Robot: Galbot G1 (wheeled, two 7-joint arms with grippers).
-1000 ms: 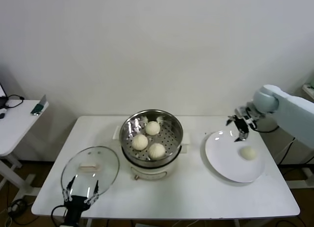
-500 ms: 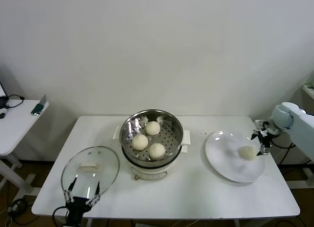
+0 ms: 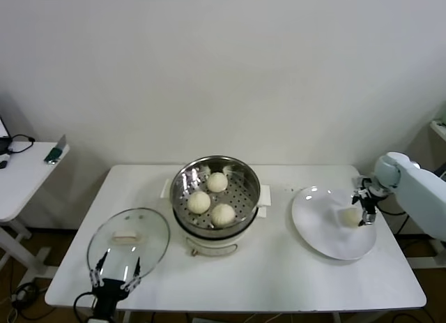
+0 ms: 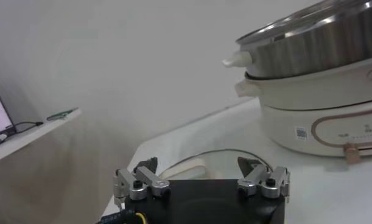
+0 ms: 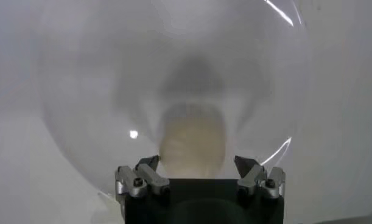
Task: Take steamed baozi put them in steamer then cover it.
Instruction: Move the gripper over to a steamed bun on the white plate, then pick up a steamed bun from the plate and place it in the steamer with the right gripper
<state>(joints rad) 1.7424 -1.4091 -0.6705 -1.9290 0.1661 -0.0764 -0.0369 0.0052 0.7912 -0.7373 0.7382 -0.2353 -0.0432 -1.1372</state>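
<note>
1. the last steamed baozi (image 3: 350, 216) lies on the white plate (image 3: 320, 229) at the right side of the counter (image 3: 279, 274), well apart from the steamer (image 3: 215, 194), which already holds three buns (image 3: 212, 198).
2. the right claw (image 3: 364, 206) hangs just beside this bun, on its outer side, away from the steamer, with jaws spread wide and nothing between them.
3. in the right wrist view the bun (image 5: 193, 141) sits straight ahead of the right claw (image 5: 198, 165), centred on the gap between the two fingertips (image 5: 148, 165); it is round, so no long axis dictates the approach.
4. judgement: the right arm is far nearer, so a short reach forward and down should bracket the bun.
5. the left claw (image 3: 116, 271) waits at the near-left counter edge, wide open and empty, beside the glass lid (image 3: 128, 241), so it is likely the arm for covering.
</note>
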